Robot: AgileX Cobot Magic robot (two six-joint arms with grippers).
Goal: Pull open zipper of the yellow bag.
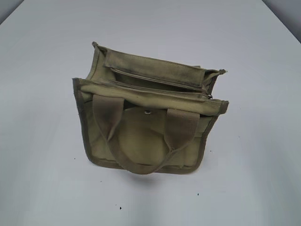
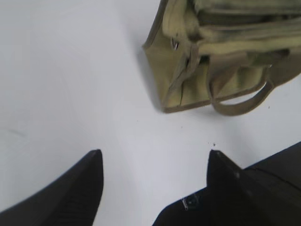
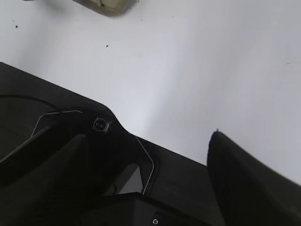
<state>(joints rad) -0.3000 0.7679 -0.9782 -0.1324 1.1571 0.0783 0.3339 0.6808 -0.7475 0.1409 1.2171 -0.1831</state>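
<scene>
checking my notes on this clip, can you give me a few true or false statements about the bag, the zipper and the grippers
1. The yellow bag rests on the white table. True.
2. The left gripper is clamped on a handle. False: its jaws stand apart over bare table, short of the bag.
3. The zipper has its metal pull tab at the right end of the bag top in the exterior view. True.
4. The right gripper holds the pull tab. False: it is open and holds nothing, with only a corner of the bag at the top edge of its view.
5. A webbing handle hangs down over the bag's front. True.
</scene>
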